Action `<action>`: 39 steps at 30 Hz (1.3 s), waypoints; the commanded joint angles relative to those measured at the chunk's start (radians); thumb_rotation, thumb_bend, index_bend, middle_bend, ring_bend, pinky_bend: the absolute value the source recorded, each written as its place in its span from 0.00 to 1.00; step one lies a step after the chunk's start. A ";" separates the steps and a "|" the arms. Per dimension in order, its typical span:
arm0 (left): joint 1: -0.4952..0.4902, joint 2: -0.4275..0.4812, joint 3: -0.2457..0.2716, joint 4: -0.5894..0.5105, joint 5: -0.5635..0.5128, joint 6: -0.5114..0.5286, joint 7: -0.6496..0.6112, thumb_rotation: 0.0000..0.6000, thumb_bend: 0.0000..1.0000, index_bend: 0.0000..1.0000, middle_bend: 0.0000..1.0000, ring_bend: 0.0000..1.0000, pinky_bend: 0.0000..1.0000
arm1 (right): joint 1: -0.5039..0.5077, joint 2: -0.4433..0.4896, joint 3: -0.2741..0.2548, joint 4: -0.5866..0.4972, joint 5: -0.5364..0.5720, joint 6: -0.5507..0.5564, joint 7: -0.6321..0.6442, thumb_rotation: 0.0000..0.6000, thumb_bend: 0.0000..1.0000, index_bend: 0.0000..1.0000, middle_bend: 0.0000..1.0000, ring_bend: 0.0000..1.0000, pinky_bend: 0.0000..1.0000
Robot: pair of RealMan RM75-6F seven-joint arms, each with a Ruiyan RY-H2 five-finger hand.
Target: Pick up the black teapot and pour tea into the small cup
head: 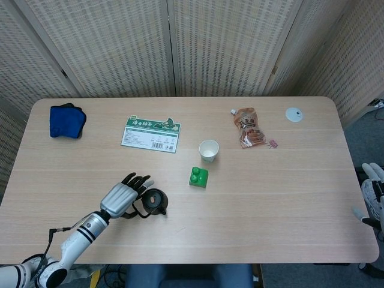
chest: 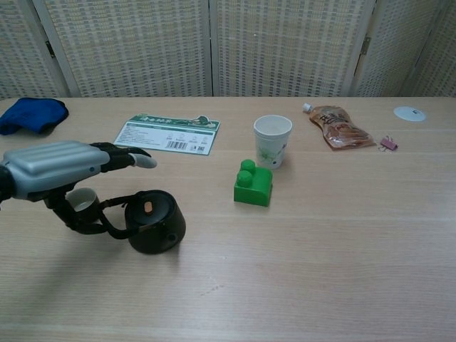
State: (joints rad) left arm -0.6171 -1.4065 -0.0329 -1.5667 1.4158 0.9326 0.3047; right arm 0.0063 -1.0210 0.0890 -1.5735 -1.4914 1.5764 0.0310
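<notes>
The black teapot (head: 155,202) (chest: 155,224) sits near the table's front left, lid on top, its looped handle pointing left. My left hand (head: 123,197) (chest: 64,165) is over that handle, its thumb against it while its other fingers stretch out flat above. A small brown-rimmed cup (chest: 80,201) stands directly under the left hand, just left of the teapot; the head view hides it. My right hand (head: 373,191) hangs off the table's right edge, fingers apart and holding nothing.
A white paper cup (head: 209,150) (chest: 273,140) and a green block (head: 199,176) (chest: 253,184) stand mid-table. A green card (head: 150,134), a blue cloth (head: 66,120), a brown pouch (head: 248,126), a pink clip (chest: 388,143) and a white disc (head: 293,114) lie farther back.
</notes>
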 commanded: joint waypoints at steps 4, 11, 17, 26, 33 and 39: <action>0.023 0.044 0.026 -0.042 0.024 0.039 0.008 1.00 0.24 0.01 0.00 0.08 0.00 | 0.003 -0.001 0.002 0.001 -0.005 -0.001 0.000 1.00 0.08 0.10 0.09 0.08 0.20; 0.053 0.088 0.086 -0.073 0.141 0.105 -0.049 1.00 0.24 0.17 0.06 0.13 0.00 | 0.008 0.003 0.006 -0.005 -0.008 0.000 -0.004 1.00 0.08 0.10 0.09 0.08 0.20; 0.057 0.087 0.108 -0.059 0.216 0.142 -0.108 1.00 0.24 0.28 0.17 0.20 0.00 | 0.012 0.015 0.015 -0.016 -0.009 0.005 -0.010 1.00 0.08 0.10 0.09 0.08 0.20; 0.052 0.073 0.123 -0.049 0.242 0.128 -0.105 1.00 0.24 0.29 0.21 0.23 0.00 | 0.011 0.038 0.024 -0.037 -0.006 0.015 -0.016 1.00 0.08 0.10 0.09 0.08 0.20; 0.047 0.054 0.123 -0.018 0.253 0.123 -0.109 1.00 0.24 0.32 0.27 0.29 0.00 | 0.006 0.039 0.023 -0.035 0.001 0.015 -0.015 1.00 0.08 0.10 0.09 0.08 0.20; 0.043 0.038 0.123 0.013 0.268 0.130 -0.128 1.00 0.24 0.36 0.31 0.31 0.00 | 0.005 0.038 0.022 -0.034 0.003 0.014 -0.015 1.00 0.08 0.10 0.09 0.08 0.20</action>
State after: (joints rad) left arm -0.5728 -1.3654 0.0904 -1.5570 1.6809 1.0608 0.1802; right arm 0.0112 -0.9832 0.1107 -1.6072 -1.4881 1.5907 0.0163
